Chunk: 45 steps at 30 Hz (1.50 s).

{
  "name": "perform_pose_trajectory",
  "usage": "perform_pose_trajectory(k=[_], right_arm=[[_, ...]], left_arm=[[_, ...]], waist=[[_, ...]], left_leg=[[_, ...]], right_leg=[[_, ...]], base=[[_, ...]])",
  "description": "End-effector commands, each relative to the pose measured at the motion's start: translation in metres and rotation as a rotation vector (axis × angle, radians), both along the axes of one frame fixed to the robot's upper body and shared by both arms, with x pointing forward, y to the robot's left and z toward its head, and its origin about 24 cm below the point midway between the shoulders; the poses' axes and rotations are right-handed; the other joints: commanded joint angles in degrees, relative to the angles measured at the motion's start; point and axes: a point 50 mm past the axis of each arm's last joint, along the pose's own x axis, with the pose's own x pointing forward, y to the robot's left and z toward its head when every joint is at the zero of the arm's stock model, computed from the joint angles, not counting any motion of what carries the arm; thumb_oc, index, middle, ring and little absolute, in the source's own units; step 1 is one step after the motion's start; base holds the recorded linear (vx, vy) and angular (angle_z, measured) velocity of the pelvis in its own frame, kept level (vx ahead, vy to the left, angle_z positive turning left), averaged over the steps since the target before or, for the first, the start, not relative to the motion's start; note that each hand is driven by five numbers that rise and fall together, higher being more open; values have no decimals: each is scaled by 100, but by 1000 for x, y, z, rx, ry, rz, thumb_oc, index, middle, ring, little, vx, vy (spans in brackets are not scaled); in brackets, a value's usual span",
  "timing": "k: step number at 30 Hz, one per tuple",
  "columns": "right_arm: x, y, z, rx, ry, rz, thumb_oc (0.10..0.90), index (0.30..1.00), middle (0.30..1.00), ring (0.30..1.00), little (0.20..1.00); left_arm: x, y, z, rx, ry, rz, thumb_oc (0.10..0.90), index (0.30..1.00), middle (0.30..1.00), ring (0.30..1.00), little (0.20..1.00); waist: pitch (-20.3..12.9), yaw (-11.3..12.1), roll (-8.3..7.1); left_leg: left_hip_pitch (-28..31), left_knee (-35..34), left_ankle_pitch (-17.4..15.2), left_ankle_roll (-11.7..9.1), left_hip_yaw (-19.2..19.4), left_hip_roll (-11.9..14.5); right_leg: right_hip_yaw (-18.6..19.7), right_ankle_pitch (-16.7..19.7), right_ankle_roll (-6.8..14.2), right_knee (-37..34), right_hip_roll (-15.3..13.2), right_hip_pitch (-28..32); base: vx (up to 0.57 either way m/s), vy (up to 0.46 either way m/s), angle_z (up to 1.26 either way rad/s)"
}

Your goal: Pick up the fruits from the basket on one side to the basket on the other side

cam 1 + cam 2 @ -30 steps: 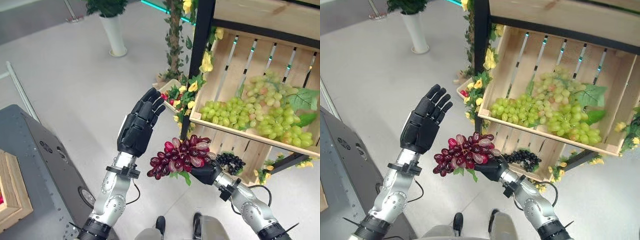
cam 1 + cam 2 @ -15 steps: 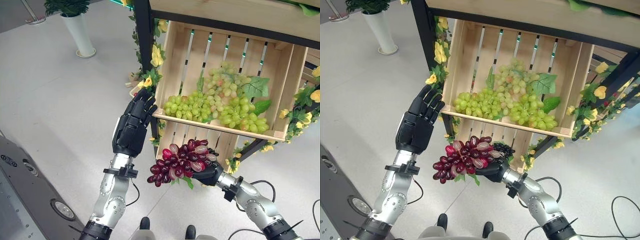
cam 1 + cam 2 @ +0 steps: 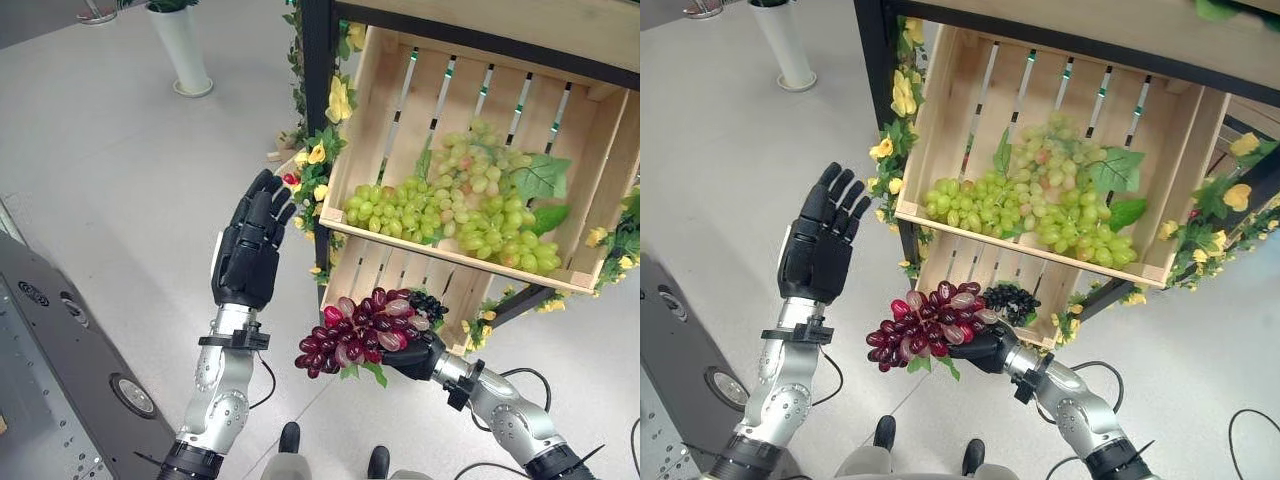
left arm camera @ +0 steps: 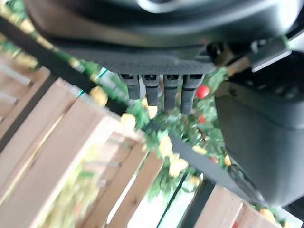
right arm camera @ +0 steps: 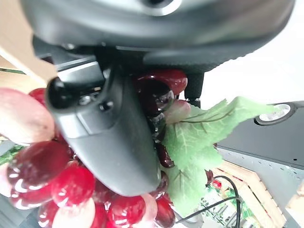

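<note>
1. Above both hands, a tilted wooden crate (image 3: 590, 190) holds green grapes (image 3: 455, 205).
2. Just left of the right hand (image 3: 410, 357), a red grape bunch (image 3: 355, 330) is clasped in its curled fingers.
3. Left hand (image 3: 247, 250) is raised beside the crate, fingers straight, holding nothing.

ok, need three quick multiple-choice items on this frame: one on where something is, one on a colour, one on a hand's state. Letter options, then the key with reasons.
1. Where do the green grapes lie?
A. on the floor
B. in the wooden crate
C. in the left hand

2. What colour is the grape bunch that is held?
A. red
B. yellow
C. white

3. What state is the left hand in?
A. shut on a flower
B. shut on grapes
C. open

Key: 1 B, they rest on the crate's slatted floor. 2 A, the right hand grips a dark red bunch. 3 C, its fingers are straight and hold nothing.
</note>
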Motion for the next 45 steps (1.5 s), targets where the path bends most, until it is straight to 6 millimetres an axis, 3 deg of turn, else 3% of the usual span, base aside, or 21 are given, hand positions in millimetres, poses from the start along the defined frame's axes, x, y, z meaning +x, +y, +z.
perform_pose_trajectory(k=[1, 6, 14, 24, 32, 38, 45], right_arm=[[37, 20, 60, 182, -300, -45, 400, 300, 300, 300, 300], [57, 14, 74, 202, -336, -154, 400, 300, 300, 300, 300], [77, 2, 73, 266, -304, -348, 400, 300, 300, 300, 300], [96, -1, 90, 257, -338, -433, 400, 300, 300, 300, 300], [106, -6, 101, 267, -359, -492, 400, 300, 300, 300, 300], [119, -32, 131, 364, -418, -630, 400, 300, 300, 300, 300], [121, -53, 139, 452, -414, -742, 400, 300, 300, 300, 300]], left_arm=[[1, 15, 74, 46, -399, 189, 800, 900, 900, 900, 900], [5, 19, 81, 66, -418, 251, 800, 900, 900, 900, 900], [10, 19, 79, 76, -402, 248, 800, 900, 900, 900, 900], [18, 14, 76, 92, -364, 181, 800, 900, 900, 900, 900], [21, 11, 71, 101, -338, 152, 800, 900, 900, 900, 900], [27, 7, 68, 112, -309, 103, 800, 900, 900, 900, 900], [28, 6, 61, 122, -273, 73, 800, 900, 900, 900, 900]], waist=[[193, 157, -323], [588, 277, -396], [1048, 372, -370], [1434, 474, -197], [1628, 453, -58], [1818, 410, 130], [1863, 325, 248]], left_leg=[[-783, 142, 95, 58, -303, -432], [-1393, 865, 4, -29, -460, -586], [-2391, 2272, -300, -89, -453, -656], [-3083, 3522, -621, -50, -415, -681], [-3202, 3787, -887, 16, -319, -708], [-3276, 3915, -918, 64, -275, -751], [-3279, 3900, -821, 88, -213, -764]], right_leg=[[35, 3, -64, 391, -227, -316], [-26, -84, -165, 691, -164, -512], [-30, -406, -342, 1317, -104, -692], [-192, -755, -506, 2554, -139, -1446], [-204, -805, -484, 3154, -193, -1885], [-172, -878, -459, 3714, -273, -2338], [-89, -815, -407, 3763, -230, -2442]], base=[[-216, -52, 17], [-134, -54, 12], [-5, -20, 2], [50, -4, 6], [46, 4, 1], [17, 7, 2], [55, -6, 2]])
